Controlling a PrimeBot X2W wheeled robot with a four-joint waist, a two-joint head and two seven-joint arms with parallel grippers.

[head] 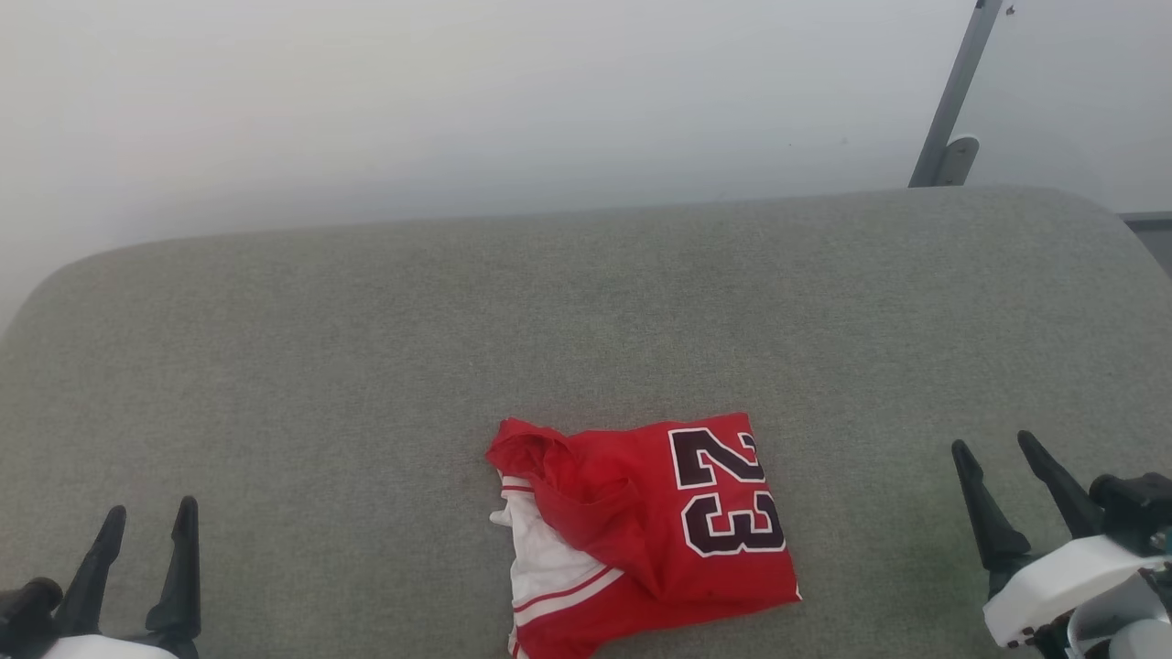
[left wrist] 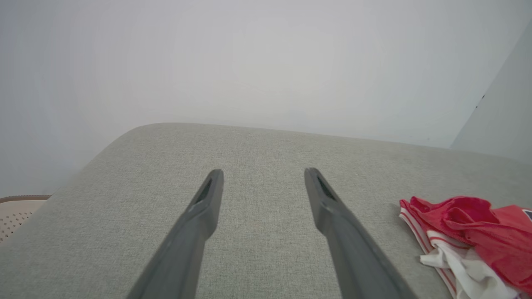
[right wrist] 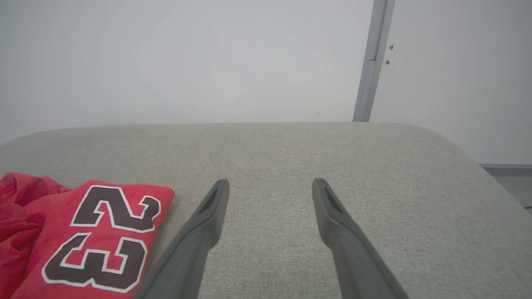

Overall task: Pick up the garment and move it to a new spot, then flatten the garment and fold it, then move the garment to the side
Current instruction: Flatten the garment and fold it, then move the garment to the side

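Folded red shirt [head: 632, 513], rumpled at its left edge, near front of grey table [head: 366, 366]. Left pincer [head: 152, 505], right pincer [head: 992, 439]: both spread apart, empty, well clear of shirt.

head: above, looking down | wrists: low, near cushion [left wrist: 266, 145], facing wall [left wrist: 249, 62] | shared: garment [head: 632, 522]

One red garment [head: 632, 513] — two claws [head: 153, 506] [head: 992, 441].

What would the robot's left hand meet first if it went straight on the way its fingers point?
Probably the bare grey cushion ahead, then the pale wall beyond it; depth is unclear. The open left hand points past the red garment, which lies off to its right.
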